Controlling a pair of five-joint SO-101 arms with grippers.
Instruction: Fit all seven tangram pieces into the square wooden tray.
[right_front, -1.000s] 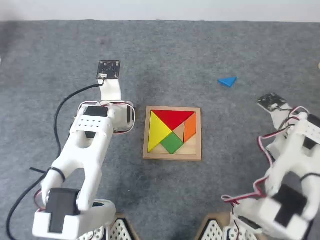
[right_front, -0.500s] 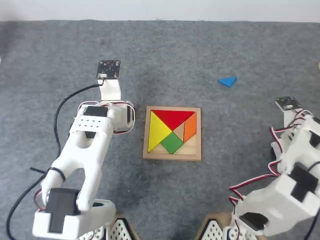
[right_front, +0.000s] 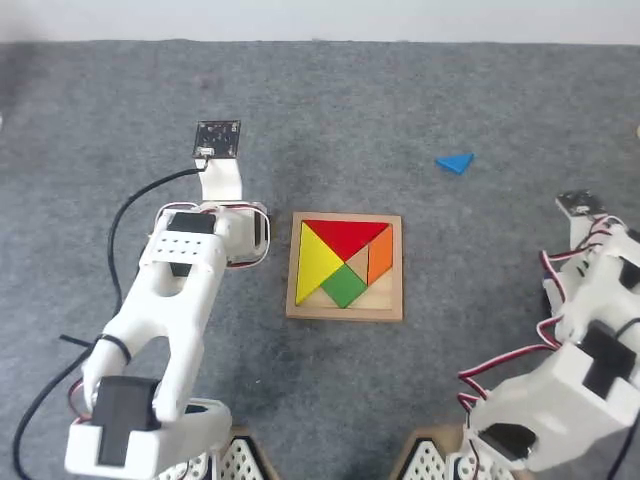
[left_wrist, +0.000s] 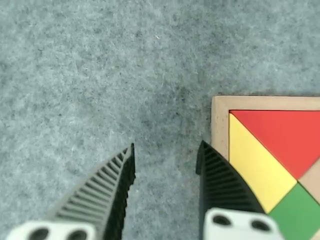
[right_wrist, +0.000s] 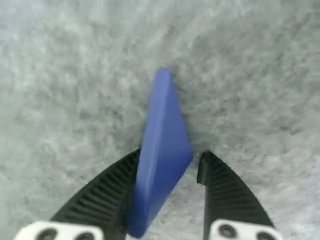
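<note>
The square wooden tray (right_front: 346, 314) lies mid-table, holding red (right_front: 344, 238), yellow (right_front: 317, 262), green (right_front: 344, 287) and orange (right_front: 380, 261) pieces; its lower right part is bare wood. A light blue triangle (right_front: 455, 162) rests on the carpet, far right of the tray. My left gripper (left_wrist: 167, 147) hangs open over carpet, just beside the tray's corner (left_wrist: 220, 125). My right gripper (right_wrist: 170, 155) is part open around a darker blue piece (right_wrist: 162, 130) that stands on edge between its fingers. The right arm (right_front: 590, 290) is at the table's right edge.
Grey carpet covers the whole table. The left arm (right_front: 175, 300) stretches along the tray's left side with a black cable looping beside it. Open carpet lies between the tray and the right arm, and along the far side.
The right arm has swung to the right, away from the tray, toward the table's edge. The left arm, the tray and the light blue triangle have stayed put.
</note>
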